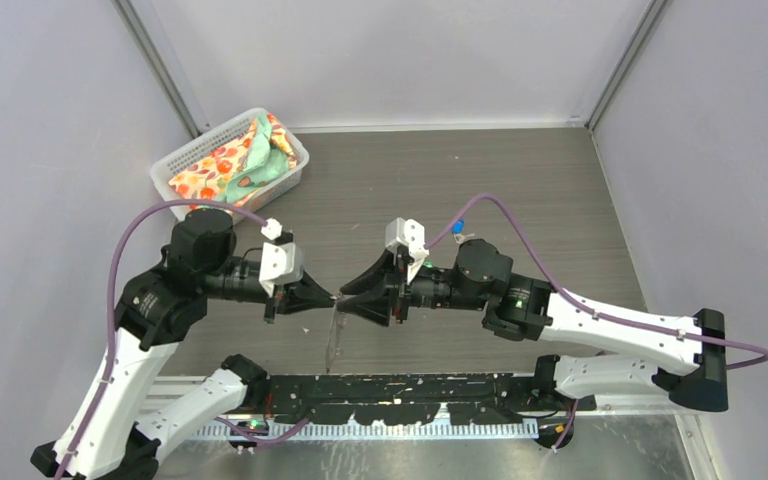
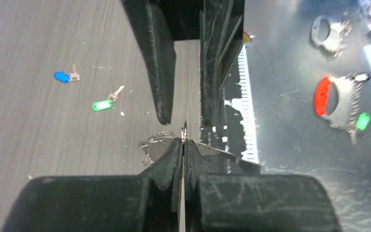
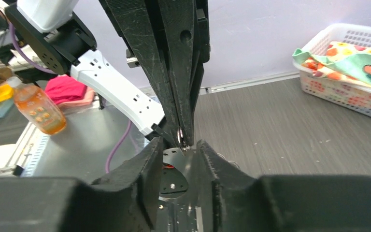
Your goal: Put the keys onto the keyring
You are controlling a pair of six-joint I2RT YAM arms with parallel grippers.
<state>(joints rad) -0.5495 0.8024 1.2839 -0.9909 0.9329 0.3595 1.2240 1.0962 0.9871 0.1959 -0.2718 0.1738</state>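
Note:
My left gripper (image 1: 326, 297) is shut on the thin grey keyring (image 1: 334, 335), which hangs down from its tips above the table's near edge. In the left wrist view the ring's edge (image 2: 184, 130) pokes out of the shut left gripper (image 2: 184, 142), with wire loops beside it. My right gripper (image 1: 346, 298) faces it tip to tip, open, its fingers (image 2: 160, 82) either side of the left tips. In the right wrist view the right gripper (image 3: 181, 162) holds nothing. The blue-tagged key (image 2: 63, 76) and the green-tagged key (image 2: 103, 104) lie on the table behind the right arm.
A white mesh basket (image 1: 175, 160) with patterned cloth stands at the back left, also in the right wrist view (image 3: 338, 89). A metal rail (image 1: 400, 400) runs along the near edge. An orange bottle (image 3: 36, 108) and folded pink cloth lie beyond the table.

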